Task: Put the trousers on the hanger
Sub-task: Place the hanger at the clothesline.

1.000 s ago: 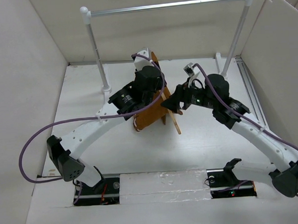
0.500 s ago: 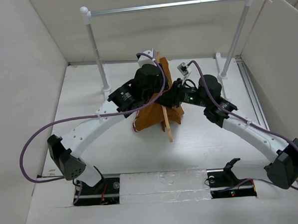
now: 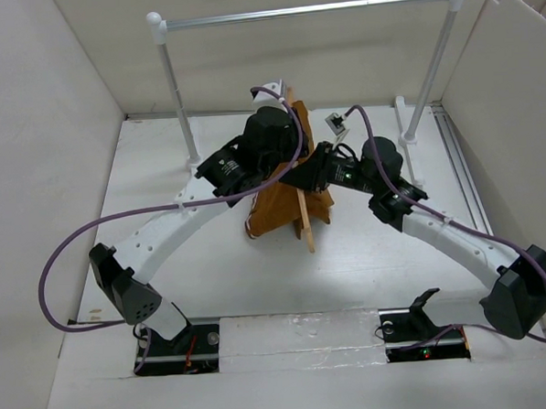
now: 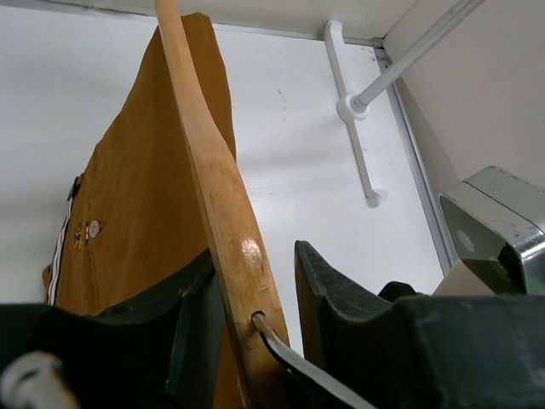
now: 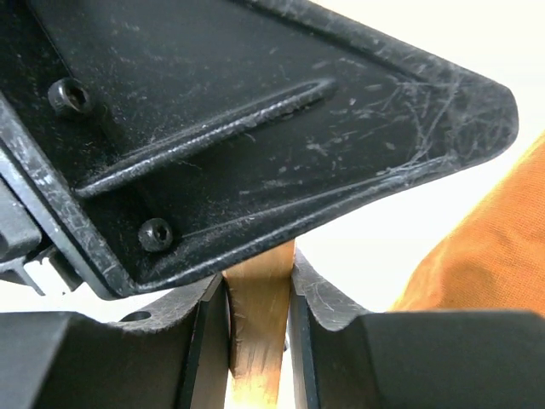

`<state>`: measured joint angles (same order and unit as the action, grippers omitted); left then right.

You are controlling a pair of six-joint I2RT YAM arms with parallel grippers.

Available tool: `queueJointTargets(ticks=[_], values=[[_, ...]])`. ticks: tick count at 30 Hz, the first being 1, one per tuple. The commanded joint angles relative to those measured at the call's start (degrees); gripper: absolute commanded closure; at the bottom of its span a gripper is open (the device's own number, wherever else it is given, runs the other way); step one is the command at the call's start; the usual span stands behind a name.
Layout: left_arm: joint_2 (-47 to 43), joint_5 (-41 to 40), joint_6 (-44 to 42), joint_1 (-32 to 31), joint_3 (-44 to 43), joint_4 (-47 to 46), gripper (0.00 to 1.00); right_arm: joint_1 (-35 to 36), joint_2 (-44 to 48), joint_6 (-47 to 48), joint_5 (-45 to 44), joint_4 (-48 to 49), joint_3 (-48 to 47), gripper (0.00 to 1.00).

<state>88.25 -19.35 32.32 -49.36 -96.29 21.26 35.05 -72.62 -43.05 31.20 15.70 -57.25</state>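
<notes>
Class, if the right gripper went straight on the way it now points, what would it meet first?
Probably a black finger of the left gripper, filling the wrist view just beyond the hanger the right gripper clamps; depth is unclear.

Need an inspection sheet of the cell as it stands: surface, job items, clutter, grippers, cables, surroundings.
Surface: white table, no spills seen.
Job's things: rust-brown trousers hang bunched against the wooden hanger, which is held up between the arms. It cannot be told whether they are over the crossbar.
Clutter: nothing seen.
Grippers: left gripper shut on the hanger by its hook; right gripper shut on a wooden part of the hanger.
Cables: left purple cable and right purple cable loop beside their arms.
Surroundings: silver rail on white posts at the back; white walls around.
</notes>
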Motion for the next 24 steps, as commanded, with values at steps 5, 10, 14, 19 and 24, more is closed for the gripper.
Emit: queueJointTargets(ticks=[5, 10, 14, 19, 24], values=[[-4.3, 2.7, -3.0, 0.5, -8.8, -10.4, 0.53, -4.4, 2.5, 0.3, 1.2, 2.4, -7.1, 1.00], [-6.7, 2.3, -4.6, 0.5, -12.9, -11.0, 0.48, -6.9, 1.3, 1.0, 2.5, 1.6, -9.1, 1.00], [-8.8, -1.0, -7.3, 0.5, -15.5, -11.8, 0.47, -10.1, 0.7, 1.6, 4.0, 1.5, -10.8, 1.00], [-12.3, -7.0, -11.4, 0.5, -12.6, -13.7, 0.47, -16.7, -0.5, 1.8, 6.7, -0.1, -16.6, 1.00], [-14.1, -6.6, -9.8, 0.5, -7.0, -12.2, 0.47, -24.9, -3.9, 1.8, 9.8, -0.9, -23.1, 1.00]])
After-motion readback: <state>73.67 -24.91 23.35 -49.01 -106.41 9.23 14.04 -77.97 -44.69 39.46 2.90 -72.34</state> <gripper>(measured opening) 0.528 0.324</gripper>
